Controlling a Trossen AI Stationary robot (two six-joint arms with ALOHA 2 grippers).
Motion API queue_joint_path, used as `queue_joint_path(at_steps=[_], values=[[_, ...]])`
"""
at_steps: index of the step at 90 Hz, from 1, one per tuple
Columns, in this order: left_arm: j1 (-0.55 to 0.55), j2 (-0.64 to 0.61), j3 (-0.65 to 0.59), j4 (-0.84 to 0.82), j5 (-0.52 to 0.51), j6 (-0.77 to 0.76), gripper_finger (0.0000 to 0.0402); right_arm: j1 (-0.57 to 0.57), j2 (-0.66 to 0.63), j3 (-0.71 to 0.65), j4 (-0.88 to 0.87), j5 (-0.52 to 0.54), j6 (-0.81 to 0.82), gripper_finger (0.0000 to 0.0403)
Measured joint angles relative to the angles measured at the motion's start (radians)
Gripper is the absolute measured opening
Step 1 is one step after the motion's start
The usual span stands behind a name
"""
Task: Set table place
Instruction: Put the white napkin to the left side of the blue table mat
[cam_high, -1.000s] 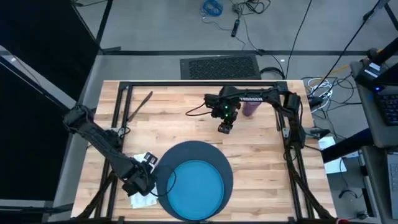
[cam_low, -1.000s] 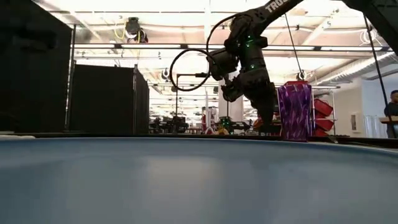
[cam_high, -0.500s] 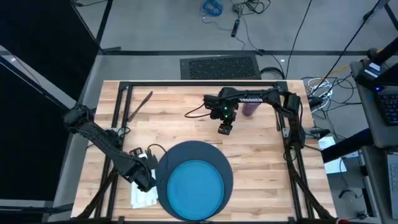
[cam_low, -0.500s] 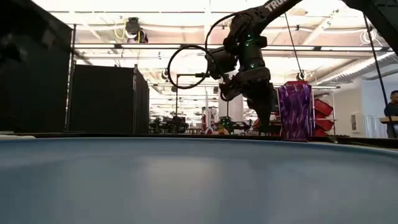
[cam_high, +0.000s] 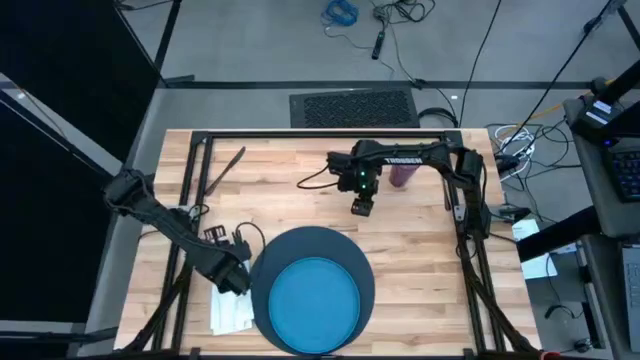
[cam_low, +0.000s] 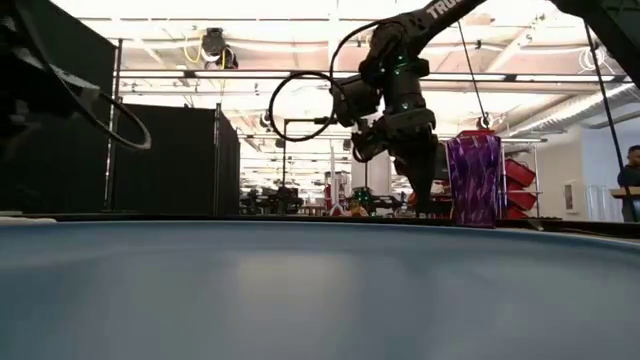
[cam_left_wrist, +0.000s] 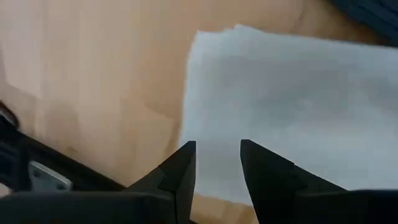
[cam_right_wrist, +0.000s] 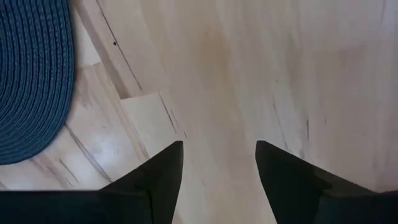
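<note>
The white napkin (cam_high: 229, 315) lies flat on the table (cam_high: 300, 160), just left of the dark navy mat (cam_high: 352, 262). The bright blue plate (cam_high: 315, 305) rests on that mat. My left gripper (cam_high: 232, 278) hovers over the napkin's (cam_left_wrist: 286, 106) far end, open (cam_left_wrist: 217, 146), with nothing between its fingers. My right gripper (cam_high: 361, 207) hangs open (cam_right_wrist: 219, 146) above bare wood beyond the mat (cam_right_wrist: 31, 74). The purple cup (cam_high: 402, 175) stands upright on the table just right of the right arm (cam_low: 473, 180).
A thin dark long object (cam_high: 224, 170) lies on the wood at the far left. A black metal frame (cam_high: 320, 134) edges the table. Bare wood lies between the mat and the far edge. In the low view the plate's rim (cam_low: 320, 290) fills the foreground.
My left gripper has moved slightly toward the table's far edge, still over the napkin, which now shows more fully and stays flat beside the mat.
</note>
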Motion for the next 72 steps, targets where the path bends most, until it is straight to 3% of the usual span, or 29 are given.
queue_joint_path(at_steps=[41,56,72], values=[[0.131,-0.004,-0.121,0.277,0.148,0.268,0.0114,0.000,0.000,0.000,0.008,0.000,0.000,0.0187],[0.137,-0.003,-0.113,0.288,0.162,0.363,0.0112,0.000,0.000,0.000,0.018,0.000,-0.015,0.0187],[0.146,-0.003,-0.109,0.286,0.162,0.390,0.0054,0.000,0.000,0.000,0.033,0.000,-0.023,0.0187]])
